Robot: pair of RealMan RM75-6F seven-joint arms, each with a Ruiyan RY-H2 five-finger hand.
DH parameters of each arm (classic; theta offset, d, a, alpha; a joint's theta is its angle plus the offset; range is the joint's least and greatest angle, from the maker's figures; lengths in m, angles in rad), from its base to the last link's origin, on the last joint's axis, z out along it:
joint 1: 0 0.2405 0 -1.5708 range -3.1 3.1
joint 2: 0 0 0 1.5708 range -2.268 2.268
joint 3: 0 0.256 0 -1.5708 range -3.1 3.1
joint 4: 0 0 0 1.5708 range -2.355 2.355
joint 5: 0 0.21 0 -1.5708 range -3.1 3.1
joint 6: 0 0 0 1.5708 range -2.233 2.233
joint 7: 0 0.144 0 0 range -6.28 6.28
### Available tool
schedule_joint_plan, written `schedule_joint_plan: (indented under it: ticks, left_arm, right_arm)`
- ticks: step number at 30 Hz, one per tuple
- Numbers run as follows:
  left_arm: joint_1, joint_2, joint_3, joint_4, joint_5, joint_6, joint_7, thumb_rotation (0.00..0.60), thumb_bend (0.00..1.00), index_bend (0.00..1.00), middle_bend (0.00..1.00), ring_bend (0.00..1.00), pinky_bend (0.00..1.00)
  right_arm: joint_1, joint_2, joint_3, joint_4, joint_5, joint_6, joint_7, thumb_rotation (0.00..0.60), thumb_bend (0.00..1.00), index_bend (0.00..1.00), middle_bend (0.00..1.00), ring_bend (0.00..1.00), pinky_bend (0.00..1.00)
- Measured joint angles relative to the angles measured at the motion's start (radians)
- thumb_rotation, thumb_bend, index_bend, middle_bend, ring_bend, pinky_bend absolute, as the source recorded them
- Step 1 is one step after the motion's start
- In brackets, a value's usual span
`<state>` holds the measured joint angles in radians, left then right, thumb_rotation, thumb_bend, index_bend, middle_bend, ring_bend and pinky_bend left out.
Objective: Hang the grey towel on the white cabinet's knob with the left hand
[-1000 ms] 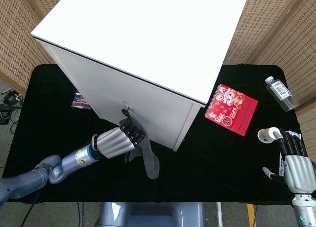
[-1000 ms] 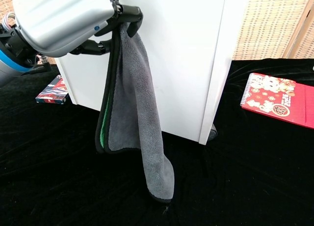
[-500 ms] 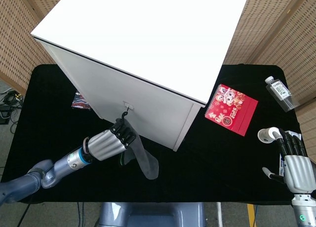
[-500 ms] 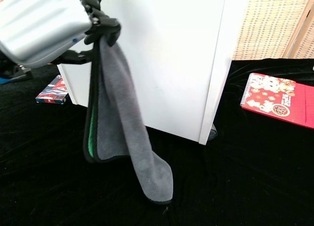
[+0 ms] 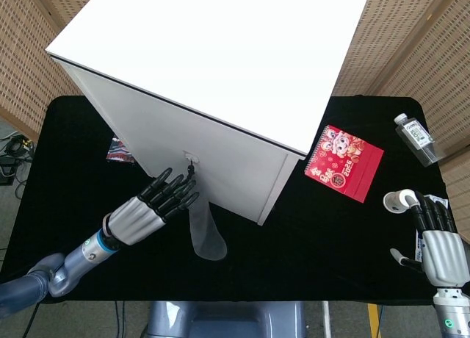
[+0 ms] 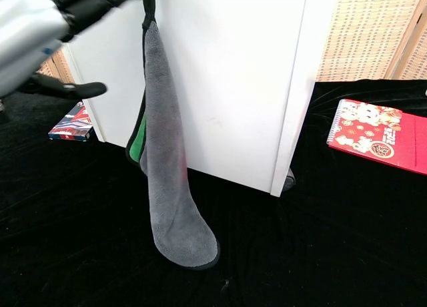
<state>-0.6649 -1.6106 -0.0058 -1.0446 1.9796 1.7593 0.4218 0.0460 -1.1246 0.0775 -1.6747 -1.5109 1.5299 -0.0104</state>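
Note:
The grey towel (image 5: 203, 230) hangs by its dark loop from the small knob (image 5: 191, 162) on the front of the white cabinet (image 5: 213, 51). In the chest view the towel (image 6: 167, 160) drops straight down the cabinet front (image 6: 233, 87), showing a green inner edge, and its lower end reaches the black table. My left hand (image 5: 158, 202) is just left of the towel with its fingers spread and nothing in them; the fingertips (image 5: 187, 187) are close under the knob. The chest view shows this left hand (image 6: 40, 27) at the top left. My right hand (image 5: 439, 242) rests open at the table's far right.
A red notebook (image 5: 344, 162) lies right of the cabinet, also visible as the red notebook (image 6: 380, 143). A clear bottle (image 5: 416, 138) and a white ring (image 5: 398, 201) sit near my right hand. A small printed box (image 6: 72, 123) lies left of the cabinet.
My left hand has let go of the towel, opened its fingers and drawn back to the left. The towel now hangs straight from the knob. The right hand has not moved.

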Motion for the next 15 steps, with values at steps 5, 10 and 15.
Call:
schedule_joint_plan:
  ticks: [5,10,15]
  left_arm:
    - [0.104,0.03,0.03,-0.113,-0.031,0.047,0.005,0.6,0.02,0.04,0.0,0.0,0.0]
    - [0.229,0.081,0.081,-0.255,-0.102,0.061,0.015,0.6,0.03,0.04,0.0,0.0,0.0]
    - [0.358,0.153,0.128,-0.383,-0.225,0.046,0.018,0.6,0.02,0.02,0.0,0.0,0.0]
  right_arm:
    - [-0.001,0.001,0.001,0.0,0.004,-0.001,-0.007,0.6,0.08,0.0,0.0,0.0,0.0]
    - [0.001,-0.001,-0.002,0.0,0.004,-0.005,-0.027,0.6,0.08,0.0,0.0,0.0,0.0]
    - [0.003,-0.005,-0.004,0.0,0.007,-0.011,-0.049,0.6,0.08,0.0,0.0,0.0,0.0]
